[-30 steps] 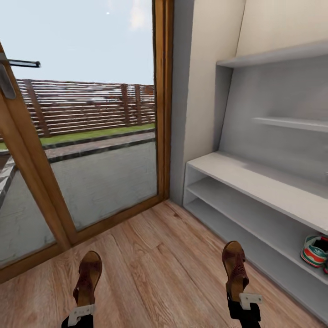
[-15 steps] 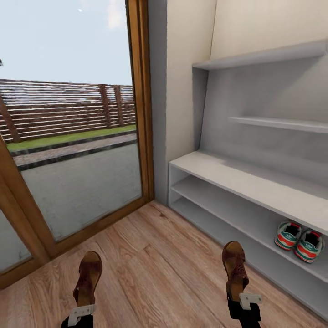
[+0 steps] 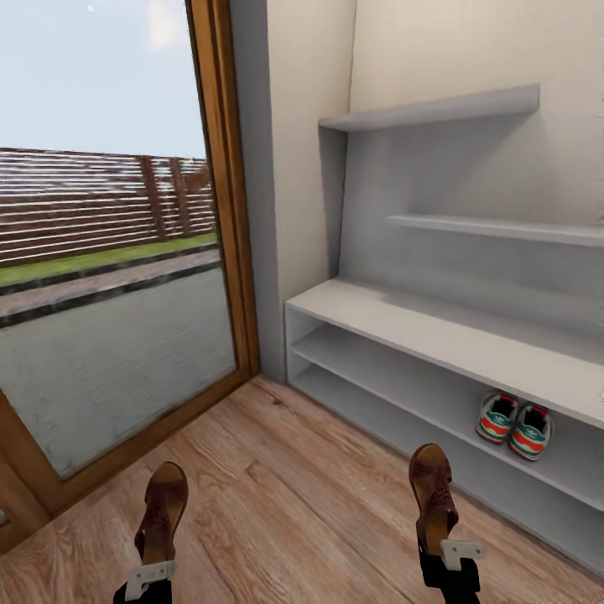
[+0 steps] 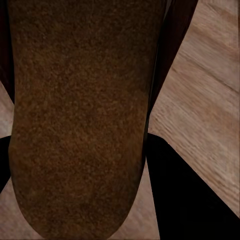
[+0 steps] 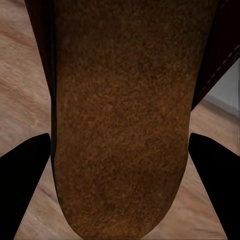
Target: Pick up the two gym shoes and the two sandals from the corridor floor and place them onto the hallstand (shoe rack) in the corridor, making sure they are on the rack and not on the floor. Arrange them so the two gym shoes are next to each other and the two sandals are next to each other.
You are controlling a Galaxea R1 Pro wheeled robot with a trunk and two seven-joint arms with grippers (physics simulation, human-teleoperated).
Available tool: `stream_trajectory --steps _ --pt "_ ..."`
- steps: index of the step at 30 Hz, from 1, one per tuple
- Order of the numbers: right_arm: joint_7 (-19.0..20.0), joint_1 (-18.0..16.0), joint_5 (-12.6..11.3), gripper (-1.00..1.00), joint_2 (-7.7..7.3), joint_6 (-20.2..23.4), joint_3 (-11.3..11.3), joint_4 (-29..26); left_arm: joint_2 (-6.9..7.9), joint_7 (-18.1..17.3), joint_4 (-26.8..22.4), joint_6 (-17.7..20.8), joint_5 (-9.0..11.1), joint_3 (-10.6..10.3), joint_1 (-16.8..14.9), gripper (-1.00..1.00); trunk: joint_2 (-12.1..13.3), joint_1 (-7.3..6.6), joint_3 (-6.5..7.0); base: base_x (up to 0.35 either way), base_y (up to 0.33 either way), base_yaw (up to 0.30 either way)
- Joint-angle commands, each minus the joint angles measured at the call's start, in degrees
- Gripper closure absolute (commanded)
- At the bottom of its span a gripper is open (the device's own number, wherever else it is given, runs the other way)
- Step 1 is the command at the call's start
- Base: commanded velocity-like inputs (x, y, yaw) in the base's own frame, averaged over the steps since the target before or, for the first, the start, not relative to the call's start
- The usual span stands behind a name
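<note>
Left tool [image 3: 149, 577] and right tool [image 3: 450, 555] each grip a sandal [image 3: 161, 510] [image 3: 432, 495].

- I see the rack [image 3: 436, 335] against the wall on my right: a pale grey unit with a flat top, two low open compartments under it and two staggered shelves above.
- The two gym shoes [image 3: 513, 424] sit on the shelf inside the upper compartment, side by side and touching, heels toward me.
- The flat top and both upper shelves look bare from here.
- The lower compartment shows nothing in the part I can see.
- The floor [image 3: 294, 495] is light brown wood-grain plank, running from the rack's base across to the wooden frame of the glass door [image 3: 109, 335].
</note>
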Motion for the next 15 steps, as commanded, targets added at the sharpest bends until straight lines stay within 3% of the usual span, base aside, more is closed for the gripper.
stream_trajectory --steps 1,15 --pt "-0.29 -0.06 0.62 1.0 0.02 -0.17 -0.26 0.1 -0.03 -0.41 0.02 -0.25 -0.54 0.5 -0.06 1.0 -0.02 0.0 -0.03 0.136 0.27 -0.262" --pt "-0.29 -0.06 0.61 1.0 0.02 -0.17 -0.26 0.08 -0.01 -0.41 -0.02 -0.25 -0.54 0.5 -0.06 1.0 -0.02 0.0 0.24 0.189 0.27 -0.262"
